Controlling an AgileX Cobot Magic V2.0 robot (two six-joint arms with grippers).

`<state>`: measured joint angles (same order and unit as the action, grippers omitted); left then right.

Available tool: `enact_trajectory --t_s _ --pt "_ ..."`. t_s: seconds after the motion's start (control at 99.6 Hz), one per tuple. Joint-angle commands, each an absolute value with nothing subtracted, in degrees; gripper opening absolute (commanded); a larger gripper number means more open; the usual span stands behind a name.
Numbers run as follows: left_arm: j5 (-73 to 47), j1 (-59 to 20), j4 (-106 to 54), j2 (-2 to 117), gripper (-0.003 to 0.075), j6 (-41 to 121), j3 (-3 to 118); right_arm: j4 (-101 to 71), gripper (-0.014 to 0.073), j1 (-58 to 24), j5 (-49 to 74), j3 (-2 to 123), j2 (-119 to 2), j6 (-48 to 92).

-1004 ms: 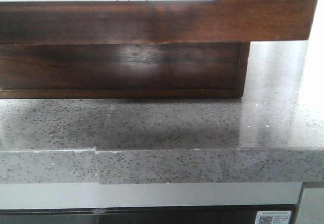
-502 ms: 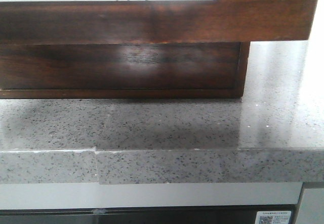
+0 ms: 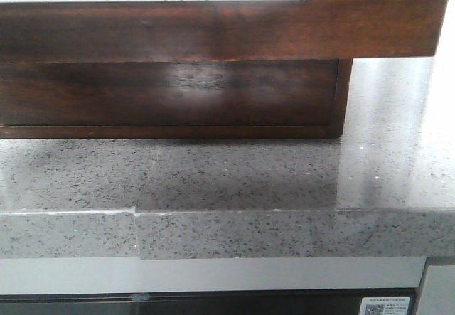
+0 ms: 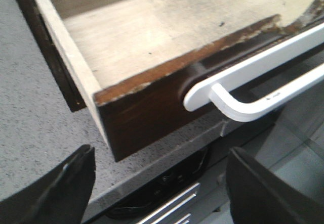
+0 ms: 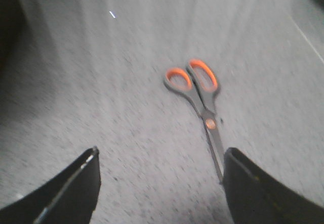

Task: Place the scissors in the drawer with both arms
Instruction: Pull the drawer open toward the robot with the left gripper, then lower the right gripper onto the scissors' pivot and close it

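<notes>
I saw the drawer (image 4: 147, 102) w/ dark reddish-brown glossy front, top edge chipped to lighter brown, pale beige worn inside, cream side wall. Its handle (image 4: 253, 90) was white. In front cam the drawer (image 3: 213, 30) showed dark red-brown wood grain w/ a white area along top. Countertop (image 3: 234, 180) was grey w/ black & white speckles. Scissors (image 5: 200, 100) had orange-lined handle loops, grey body & blades, a reddish pivot. Both grippers' fingers (image 4: 50, 193) (image 5: 61, 193) looked black.
</notes>
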<state>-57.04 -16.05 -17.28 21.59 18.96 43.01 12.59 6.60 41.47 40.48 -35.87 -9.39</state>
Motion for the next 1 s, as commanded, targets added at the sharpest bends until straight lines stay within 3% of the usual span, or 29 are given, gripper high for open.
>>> enact_trajectory --t_s 0.0,0.341,0.673,0.994 --pt "-51.86 -16.56 -17.57 22.19 0.0491 18.25 44.82 14.96 0.046 9.02 39.95 42.69 -40.58 -10.42" --pt "-51.28 -16.56 -17.44 22.19 0.0491 18.33 44.82 13.06 0.046 25.47 41.8 47.38 -59.44 -9.9" --pt "-51.28 -16.56 -17.41 22.19 0.0491 18.33 44.82 3.53 0.046 25.75 56.29 63.75 -80.21 1.86" --pt "-51.28 -16.56 -17.41 22.19 0.0491 18.33 44.82 0.87 0.046 25.75 61.53 75.47 -92.49 6.01"
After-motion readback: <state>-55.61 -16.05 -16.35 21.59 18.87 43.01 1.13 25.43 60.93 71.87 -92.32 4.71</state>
